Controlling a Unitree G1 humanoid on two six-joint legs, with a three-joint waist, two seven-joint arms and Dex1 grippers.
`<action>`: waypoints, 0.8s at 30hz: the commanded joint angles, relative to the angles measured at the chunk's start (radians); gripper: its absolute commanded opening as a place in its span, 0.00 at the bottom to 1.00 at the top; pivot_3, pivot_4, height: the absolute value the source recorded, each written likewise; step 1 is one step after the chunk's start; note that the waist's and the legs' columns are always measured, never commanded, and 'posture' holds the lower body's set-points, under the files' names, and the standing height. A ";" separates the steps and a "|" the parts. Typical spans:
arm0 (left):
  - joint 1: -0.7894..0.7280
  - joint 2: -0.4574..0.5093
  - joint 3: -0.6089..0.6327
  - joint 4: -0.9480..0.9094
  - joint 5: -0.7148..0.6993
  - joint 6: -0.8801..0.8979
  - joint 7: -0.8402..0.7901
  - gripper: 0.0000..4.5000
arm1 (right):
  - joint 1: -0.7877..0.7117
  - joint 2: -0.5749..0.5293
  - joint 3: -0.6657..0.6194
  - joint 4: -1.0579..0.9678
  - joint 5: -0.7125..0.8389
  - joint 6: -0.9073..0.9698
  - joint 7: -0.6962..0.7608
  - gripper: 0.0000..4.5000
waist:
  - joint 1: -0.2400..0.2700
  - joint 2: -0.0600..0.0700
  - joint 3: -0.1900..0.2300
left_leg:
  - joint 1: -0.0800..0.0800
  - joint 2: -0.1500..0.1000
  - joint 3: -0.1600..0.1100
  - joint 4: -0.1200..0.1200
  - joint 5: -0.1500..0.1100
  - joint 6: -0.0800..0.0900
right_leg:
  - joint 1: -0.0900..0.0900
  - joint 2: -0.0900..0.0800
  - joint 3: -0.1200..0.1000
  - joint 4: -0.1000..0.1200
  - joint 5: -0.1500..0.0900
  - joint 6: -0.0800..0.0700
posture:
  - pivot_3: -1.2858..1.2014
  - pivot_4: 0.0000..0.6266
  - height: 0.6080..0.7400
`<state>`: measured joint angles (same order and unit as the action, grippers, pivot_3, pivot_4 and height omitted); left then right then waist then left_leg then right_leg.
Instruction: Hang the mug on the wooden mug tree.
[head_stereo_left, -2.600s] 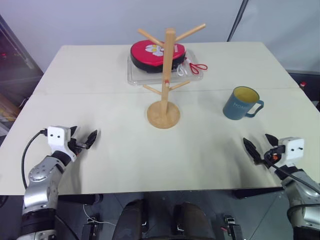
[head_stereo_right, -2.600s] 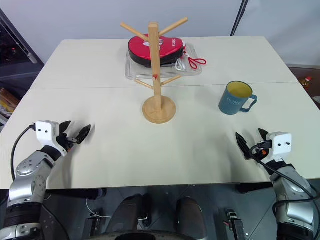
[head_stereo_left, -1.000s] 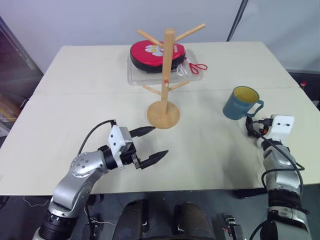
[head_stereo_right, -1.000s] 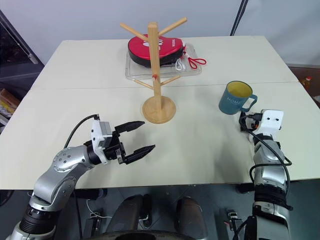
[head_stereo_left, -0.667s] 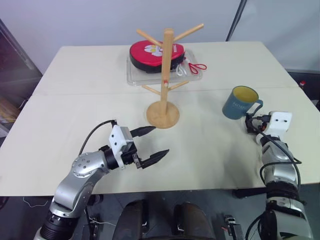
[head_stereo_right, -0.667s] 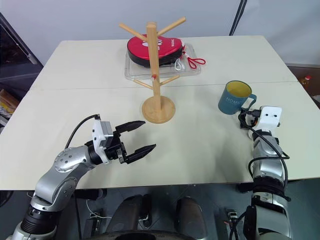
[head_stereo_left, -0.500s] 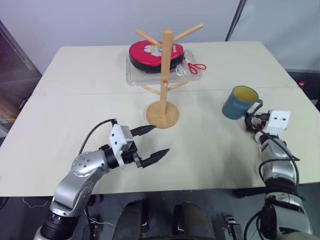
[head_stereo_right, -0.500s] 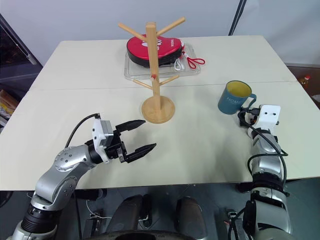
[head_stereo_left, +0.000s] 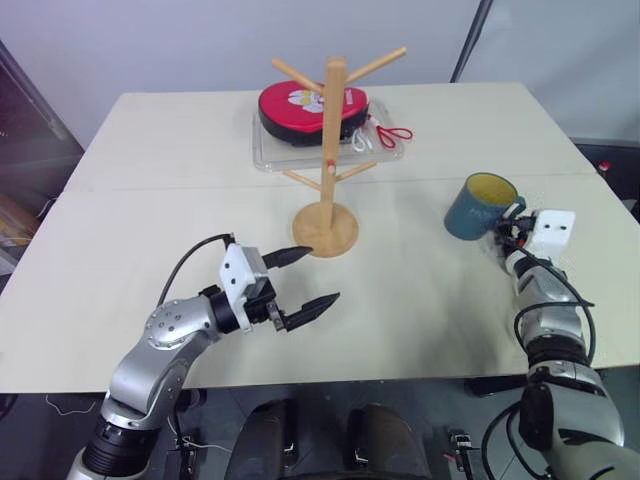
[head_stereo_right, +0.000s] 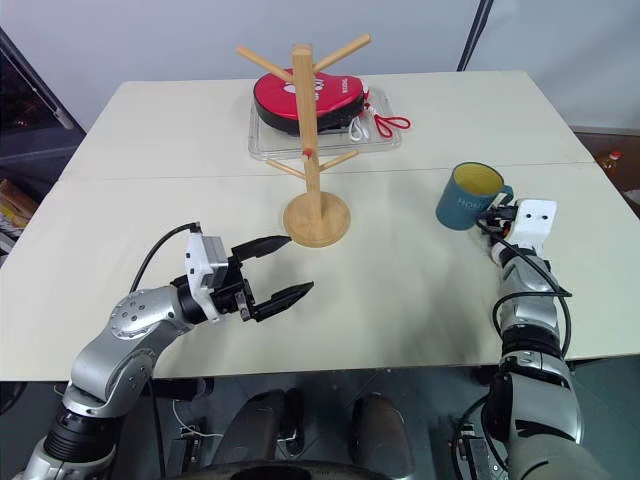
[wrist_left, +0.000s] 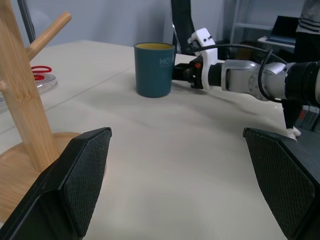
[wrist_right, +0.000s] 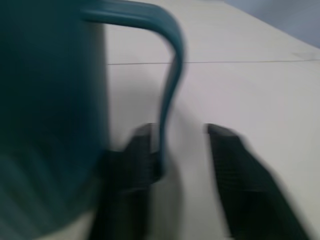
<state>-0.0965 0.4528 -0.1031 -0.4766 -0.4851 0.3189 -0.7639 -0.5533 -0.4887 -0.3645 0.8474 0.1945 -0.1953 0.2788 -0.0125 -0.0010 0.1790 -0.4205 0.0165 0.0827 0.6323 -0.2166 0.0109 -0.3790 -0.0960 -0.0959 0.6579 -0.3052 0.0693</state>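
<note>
The dark teal mug (head_stereo_left: 478, 207) with its yellow inside stands upright on the right of the table, handle turned toward my right gripper (head_stereo_left: 506, 224). In the right wrist view the two black fingers (wrist_right: 227, 165) straddle the loop handle (wrist_right: 170, 80); one touches it, a gap shows at the other, and the gripper is closing. The wooden mug tree (head_stereo_left: 331, 150) stands mid-table on its round base, to the left of the mug. My left gripper (head_stereo_left: 325, 274) hovers open and empty just in front of the base.
A clear tray (head_stereo_left: 268, 152) holding a red zip case (head_stereo_left: 300, 103) lies behind the mug tree, with a red loop (head_stereo_left: 397, 133) at its right. A seam runs across the tabletop (head_stereo_left: 150, 180). The table's right edge is close to my right arm.
My right gripper has slid forward up to the mug, and its fingers now sit on either side of the handle, narrower than before. The left arm has reached toward the mug tree.
</note>
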 joint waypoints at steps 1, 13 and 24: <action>-0.008 -0.006 0.010 -0.027 -0.012 -0.016 0.000 1.00 | -0.002 0.002 -0.014 -0.034 0.038 -0.018 0.037 0.01 | 0.000 0.000 0.000 | 0.000 0.000 0.000 0.000 0.000 0.000 | 0.000 0.000 0.000 0.000 0.000 0.000 | 0.52 0.24 1.00; 0.011 0.008 0.053 -0.035 -0.009 -0.010 0.024 1.00 | 0.270 -0.108 0.162 -0.799 -0.015 0.136 0.223 0.01 | -0.001 0.002 0.001 | -0.001 0.000 0.000 0.000 -0.003 0.004 | -0.001 -0.001 0.000 0.000 0.000 0.000 | 0.52 0.24 1.00; -0.061 0.074 0.197 0.119 -0.003 -0.039 0.012 1.00 | 0.202 -0.145 0.478 -1.539 -0.091 0.733 0.212 0.01 | 0.008 -0.001 0.001 | -0.006 0.000 0.000 0.001 -0.003 0.004 | -0.007 -0.001 0.000 0.001 0.000 0.000 | 0.52 0.24 1.00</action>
<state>-0.1414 0.5167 0.0661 -0.3523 -0.4885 0.3065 -0.7457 -0.3230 -0.6429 0.0970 -0.6168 0.1178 0.4735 0.5110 -0.0046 -0.0022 0.1802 -0.4272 0.0167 0.0822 0.6328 -0.2194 0.0150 -0.3871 -0.0971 -0.0954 0.6589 -0.3053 0.0693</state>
